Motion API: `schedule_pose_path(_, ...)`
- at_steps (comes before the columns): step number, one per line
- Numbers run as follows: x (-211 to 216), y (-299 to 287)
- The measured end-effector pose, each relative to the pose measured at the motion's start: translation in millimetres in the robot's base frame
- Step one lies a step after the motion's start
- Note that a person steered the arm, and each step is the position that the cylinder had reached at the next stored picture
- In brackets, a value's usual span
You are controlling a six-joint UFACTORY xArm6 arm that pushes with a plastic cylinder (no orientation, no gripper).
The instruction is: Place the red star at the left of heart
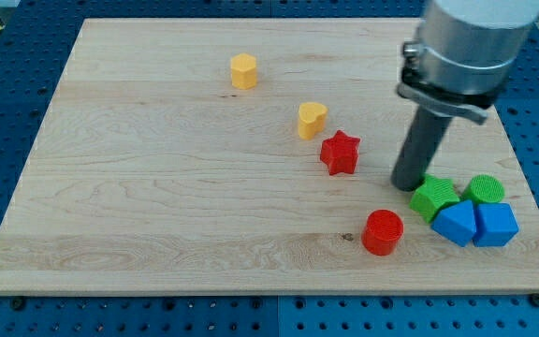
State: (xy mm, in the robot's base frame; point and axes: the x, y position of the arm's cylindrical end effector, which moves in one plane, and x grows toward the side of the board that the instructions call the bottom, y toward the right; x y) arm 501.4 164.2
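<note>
The red star (pixel 341 153) lies on the wooden board, just below and to the right of the yellow heart (pixel 312 120), close to it. My tip (pixel 406 185) is to the right of the red star, a short gap away, and right next to the green block (pixel 434 197) at its left. The tip touches neither the star nor the heart.
A yellow hexagonal block (pixel 243 71) sits toward the view's top. A red cylinder (pixel 383 232) lies below the star. A green cylinder (pixel 486 190) and two blue blocks (pixel 456 224) (pixel 495 225) cluster at the right. The board's right edge (pixel 531 178) is near.
</note>
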Motion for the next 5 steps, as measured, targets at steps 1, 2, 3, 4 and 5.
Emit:
schedule_pose_path(1, -18.7, -0.1)
schedule_pose_path(2, -22.2, -38.6)
schedule_pose_path(3, -22.2, -81.5)
schedule_pose_path(4, -23.9, -117.3)
schedule_pose_path(5, -26.9, -148.3)
